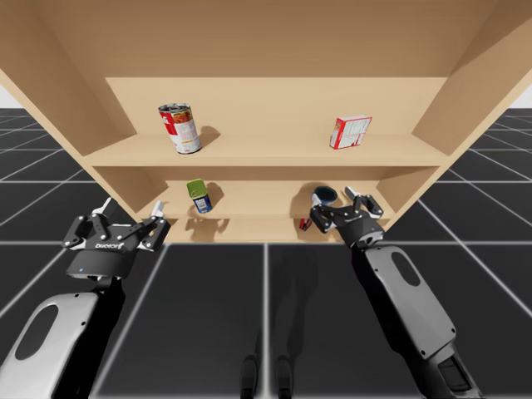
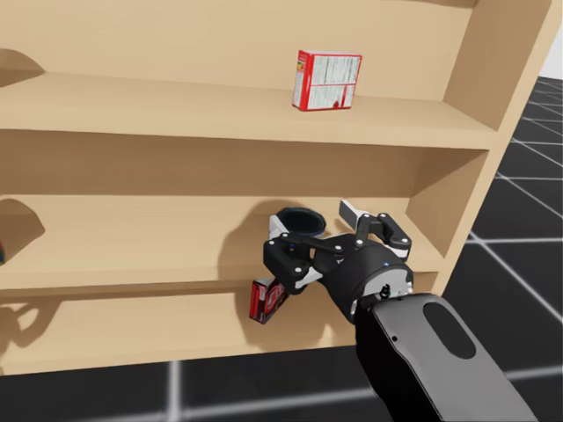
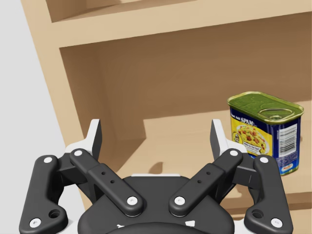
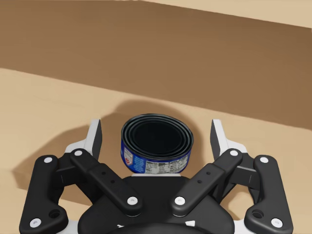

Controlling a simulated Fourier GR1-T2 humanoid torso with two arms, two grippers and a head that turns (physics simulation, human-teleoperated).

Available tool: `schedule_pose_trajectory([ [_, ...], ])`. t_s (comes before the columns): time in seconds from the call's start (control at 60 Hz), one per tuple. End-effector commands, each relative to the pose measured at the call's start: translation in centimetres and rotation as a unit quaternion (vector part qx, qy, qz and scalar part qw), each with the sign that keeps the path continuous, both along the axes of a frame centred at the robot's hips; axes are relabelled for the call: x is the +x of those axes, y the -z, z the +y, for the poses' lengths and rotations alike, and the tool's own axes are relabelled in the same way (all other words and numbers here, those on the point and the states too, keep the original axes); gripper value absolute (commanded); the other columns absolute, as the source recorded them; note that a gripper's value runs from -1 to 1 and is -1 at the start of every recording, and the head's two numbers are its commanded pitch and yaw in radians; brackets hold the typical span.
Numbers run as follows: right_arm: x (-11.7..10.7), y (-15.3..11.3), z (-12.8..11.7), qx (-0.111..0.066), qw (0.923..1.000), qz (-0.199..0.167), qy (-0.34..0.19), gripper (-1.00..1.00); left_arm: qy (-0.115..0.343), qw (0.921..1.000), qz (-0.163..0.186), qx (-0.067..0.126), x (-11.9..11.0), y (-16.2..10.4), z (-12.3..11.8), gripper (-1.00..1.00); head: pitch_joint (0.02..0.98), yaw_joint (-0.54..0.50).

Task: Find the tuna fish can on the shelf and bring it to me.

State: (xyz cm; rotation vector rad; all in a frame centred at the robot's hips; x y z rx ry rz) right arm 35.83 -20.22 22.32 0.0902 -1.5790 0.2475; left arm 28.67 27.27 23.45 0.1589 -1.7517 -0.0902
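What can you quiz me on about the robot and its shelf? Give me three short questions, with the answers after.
1. True or false: my right end effector is shut on the short blue can.
2. Pick one: what stands on the upper shelf along with the red-and-white box? A, a tall red-and-white can. B, a green bottle. C, a yellow bowl.
3. Fill in: the blue tin with the green top stands ahead of, and a little to one side of, my ____ arm's fingers.

Key: 1 false: the fingers stand open on either side of the can, not touching it. 2 A. 3 left: it is the left end effector.
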Motion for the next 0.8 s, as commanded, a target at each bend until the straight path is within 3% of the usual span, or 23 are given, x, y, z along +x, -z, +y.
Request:
schedule_pose_trajectory([
  [0.017, 1.5, 1.1, 0.4, -0.003, 0.9999, 0.012, -0.002, -1.00, -0.001, 1.0000, -0.001, -0.001, 0.0, 0.0, 0.1, -1.00, 0.550, -0.24],
  [0.133, 2.4, 1.4, 0.6, 0.004, 0.9998, 0.017, -0.001, -1.00, -0.002, 1.0000, -0.002, 0.000, 0.1, 0.0, 0.2, -1.00, 0.554, -0.24],
  [0.6, 4.3, 2.7, 1.3, 0.005, 0.9990, 0.043, -0.008, -1.00, -0.004, 1.0000, -0.003, -0.001, 0.1, 0.0, 0.3, -1.00, 0.565, -0.23],
  [0.667, 4.2, 2.9, 1.2, 0.007, 0.9989, 0.046, -0.003, -0.59, -0.003, 1.0000, -0.003, -0.001, 0.1, 0.1, 0.3, -1.00, 0.566, -0.23],
  [0.7, 4.2, 3.0, 1.1, 0.007, 0.9991, 0.042, 0.000, 0.12, -0.003, 1.0000, -0.003, 0.000, 0.1, 0.1, 0.3, -1.00, 0.567, -0.23],
  [0.717, 4.1, 3.0, 1.0, 0.008, 0.9991, 0.040, 0.004, 0.68, -0.003, 1.0000, -0.003, 0.000, 0.1, 0.1, 0.3, -1.00, 0.567, -0.23],
  [0.75, 4.1, 3.0, 0.9, 0.010, 0.9991, 0.040, 0.002, 0.88, -0.003, 1.0000, -0.003, 0.000, 0.1, 0.1, 0.3, -1.00, 0.566, -0.23],
  [0.8, 4.0, 3.0, 0.8, 0.009, 0.9993, 0.035, 0.005, 0.95, -0.003, 1.0000, -0.003, 0.000, 0.1, 0.1, 0.3, -1.00, 0.566, -0.23],
])
